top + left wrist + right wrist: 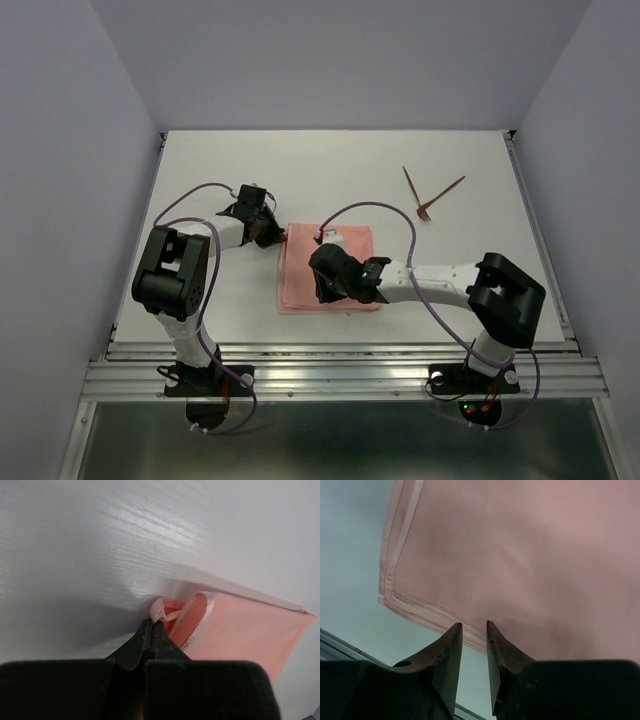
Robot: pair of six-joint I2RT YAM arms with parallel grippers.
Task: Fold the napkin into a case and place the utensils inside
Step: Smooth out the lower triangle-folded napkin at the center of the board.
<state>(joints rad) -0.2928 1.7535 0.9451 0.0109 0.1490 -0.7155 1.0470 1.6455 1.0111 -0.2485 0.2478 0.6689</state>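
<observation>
The salmon-pink napkin (345, 262) lies folded into a flat, roughly square pad at the table's middle; no narrow case shows. My left gripper (281, 233) is shut on its far-left corner, and the left wrist view shows the pinched hem curling up at the tips (152, 623), with the napkin (240, 630) spreading to the right. My right gripper (326, 296) hovers over the pad's near edge. Its jaws (474, 626) stand a little apart with only the napkin's (520, 555) hem and table showing between them. The two utensils (412, 184) (443, 196), thin reddish-brown sticks, lie crossed at the far right.
The white table (450, 270) ends in an aluminium rail (340, 365) along the near side, also seen as the rail (340, 642) in the right wrist view. Grey walls close in the left, right and back. Purple cables (375, 208) loop above the napkin.
</observation>
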